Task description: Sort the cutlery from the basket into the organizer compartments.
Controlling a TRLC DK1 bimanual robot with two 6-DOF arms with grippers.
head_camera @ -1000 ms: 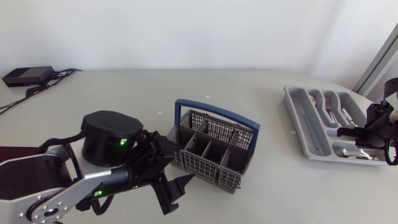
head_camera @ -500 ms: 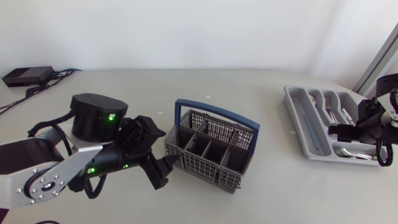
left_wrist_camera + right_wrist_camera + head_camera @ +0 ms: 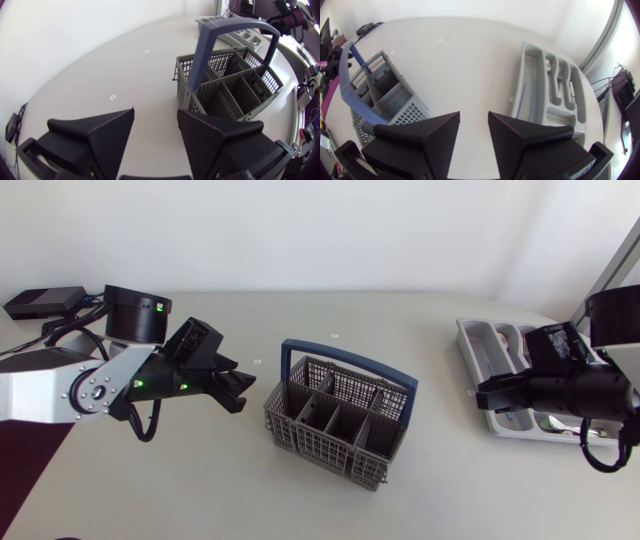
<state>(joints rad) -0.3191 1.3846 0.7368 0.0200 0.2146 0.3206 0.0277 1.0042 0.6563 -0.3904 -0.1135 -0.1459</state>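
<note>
Head view: a pale grey desk (image 3: pixel 400 320) carries the basket (image 3: pixel 340 420) at its middle and the organizer (image 3: pixel 478 352) near the right edge, partly under the right arm.

Left wrist view: the left hand (image 3: pixel 156 112) has its fingers apart and holds nothing; the basket stands ahead.

Right wrist view: the right hand (image 3: pixel 474 116) is parted and touches nothing. Cutlery (image 3: pixel 560 70) lies in the organizer ahead.

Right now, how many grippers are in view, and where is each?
2. The left gripper is beside the basket; the right gripper is by the organizer. Both are open.
</note>
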